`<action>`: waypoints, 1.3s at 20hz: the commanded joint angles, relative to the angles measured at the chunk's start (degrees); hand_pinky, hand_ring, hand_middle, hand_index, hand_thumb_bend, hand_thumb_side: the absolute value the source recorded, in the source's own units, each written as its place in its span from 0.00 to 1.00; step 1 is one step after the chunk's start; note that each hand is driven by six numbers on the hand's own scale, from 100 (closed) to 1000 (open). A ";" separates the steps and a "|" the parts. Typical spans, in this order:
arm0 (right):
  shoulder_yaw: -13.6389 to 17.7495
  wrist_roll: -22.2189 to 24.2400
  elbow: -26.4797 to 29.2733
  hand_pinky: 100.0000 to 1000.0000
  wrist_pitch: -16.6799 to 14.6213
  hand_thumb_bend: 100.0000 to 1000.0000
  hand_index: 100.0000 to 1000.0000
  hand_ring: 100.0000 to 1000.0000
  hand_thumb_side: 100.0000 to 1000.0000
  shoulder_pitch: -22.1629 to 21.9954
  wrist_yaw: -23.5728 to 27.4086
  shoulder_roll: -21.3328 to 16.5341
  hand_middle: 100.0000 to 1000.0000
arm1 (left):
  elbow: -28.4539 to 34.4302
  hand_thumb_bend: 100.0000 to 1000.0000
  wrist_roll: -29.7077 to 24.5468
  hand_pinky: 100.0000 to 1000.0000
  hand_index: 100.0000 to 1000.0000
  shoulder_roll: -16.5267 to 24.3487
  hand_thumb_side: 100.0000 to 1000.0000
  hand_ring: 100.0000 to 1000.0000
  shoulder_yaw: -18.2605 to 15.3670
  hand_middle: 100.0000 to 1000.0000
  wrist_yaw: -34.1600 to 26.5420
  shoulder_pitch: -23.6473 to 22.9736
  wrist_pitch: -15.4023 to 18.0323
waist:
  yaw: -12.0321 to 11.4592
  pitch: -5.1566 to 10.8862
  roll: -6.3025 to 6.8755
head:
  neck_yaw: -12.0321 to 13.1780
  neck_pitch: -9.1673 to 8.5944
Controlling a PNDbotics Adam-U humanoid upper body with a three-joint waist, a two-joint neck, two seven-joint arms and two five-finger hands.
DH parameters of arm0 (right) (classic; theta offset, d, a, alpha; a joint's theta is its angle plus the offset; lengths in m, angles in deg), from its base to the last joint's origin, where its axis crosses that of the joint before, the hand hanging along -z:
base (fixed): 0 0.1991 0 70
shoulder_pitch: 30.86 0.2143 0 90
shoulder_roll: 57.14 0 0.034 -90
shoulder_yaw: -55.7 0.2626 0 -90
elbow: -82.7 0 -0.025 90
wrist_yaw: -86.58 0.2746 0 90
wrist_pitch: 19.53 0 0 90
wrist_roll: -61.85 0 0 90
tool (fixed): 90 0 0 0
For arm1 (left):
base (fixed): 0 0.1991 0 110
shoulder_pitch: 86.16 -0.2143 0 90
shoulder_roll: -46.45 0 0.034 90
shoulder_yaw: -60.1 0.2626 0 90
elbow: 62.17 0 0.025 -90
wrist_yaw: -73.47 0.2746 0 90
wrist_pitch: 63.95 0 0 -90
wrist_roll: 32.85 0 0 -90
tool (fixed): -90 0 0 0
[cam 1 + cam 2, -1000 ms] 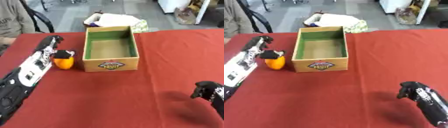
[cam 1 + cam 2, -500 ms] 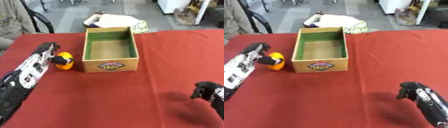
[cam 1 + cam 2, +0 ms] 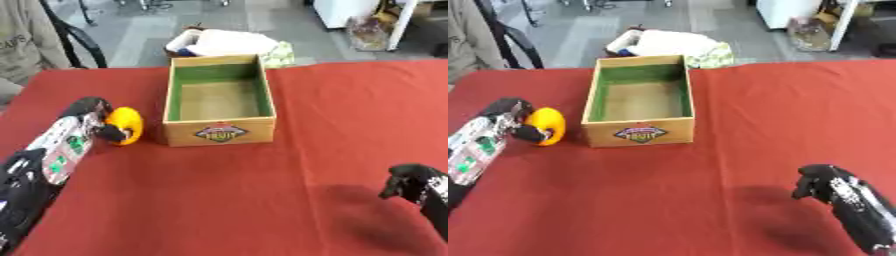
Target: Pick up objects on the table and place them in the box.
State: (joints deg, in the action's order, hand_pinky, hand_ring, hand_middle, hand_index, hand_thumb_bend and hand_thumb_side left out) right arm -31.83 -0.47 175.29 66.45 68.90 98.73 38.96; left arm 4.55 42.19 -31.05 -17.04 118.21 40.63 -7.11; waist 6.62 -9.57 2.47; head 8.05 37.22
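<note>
Box mid-tabletop, round object to its left

The box (image 3: pixel 219 102) sits on the tabletop (image 3: pixel 262 200); the round object (image 3: pixel 125 125) lies just left, apparently touching the left hand (image 3: pixel 92 120).

The worktop (image 3: pixel 262 200) is covered in red cloth. Near its far edge stands an open wooden box (image 3: pixel 220 100), green on the inner walls, with a diamond-shaped label on the near face. Just left of it sits a yellow, rounded object (image 3: pixel 126 125), close to the box wall but apart from it. The left hand (image 3: pixel 94 117) comes in from the lower left and lies against this yellow object, its dark fingers (image 3: pixel 112 134) curled round the near side. The right hand (image 3: pixel 409 181) shows at the lower right corner, well apart from the box, fingers curled with nothing in them.
</note>
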 commanded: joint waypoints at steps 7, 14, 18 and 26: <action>0.45 -0.21 0.96 0.56 -0.09 0.00 0.67 0.50 0.67 0.42 -0.37 -0.89 0.48 | 2.63 0.00 1.41 0.45 0.12 0.07 0.16 0.20 -5.25 0.08 10.18 0.93 3.28 | -0.28 0.72 -0.18 | -0.30 -0.44; 0.47 -0.25 0.93 0.56 -0.07 0.00 0.67 0.50 0.67 0.29 -0.37 -0.92 0.48 | 11.88 0.00 0.30 0.44 0.11 0.14 0.17 0.19 -7.96 0.06 17.04 3.59 7.00 | -0.39 0.85 -0.16 | -0.36 -0.38; 0.33 -0.13 0.93 0.56 0.00 0.00 0.67 0.50 0.66 0.25 -0.34 -0.82 0.48 | 17.13 0.00 0.30 0.43 0.11 -1.80 0.18 0.19 -7.32 0.06 20.95 6.95 9.93 | -0.37 1.01 -0.21 | -0.25 -0.42; 0.05 0.14 0.88 0.56 -0.04 0.00 0.67 0.50 0.66 0.47 -0.25 -0.71 0.48 | 11.18 0.00 -0.71 0.44 0.11 -8.64 0.17 0.20 -2.70 0.07 26.61 14.50 13.09 | 0.57 0.90 -0.39 | 0.11 -0.55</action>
State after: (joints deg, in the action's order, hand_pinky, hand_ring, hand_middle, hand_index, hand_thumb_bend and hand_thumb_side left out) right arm -31.85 -0.43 175.29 66.49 68.72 98.72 38.96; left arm 16.20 41.27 -39.69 -20.05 143.90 53.64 5.55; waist 7.18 -9.53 2.28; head 7.97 37.17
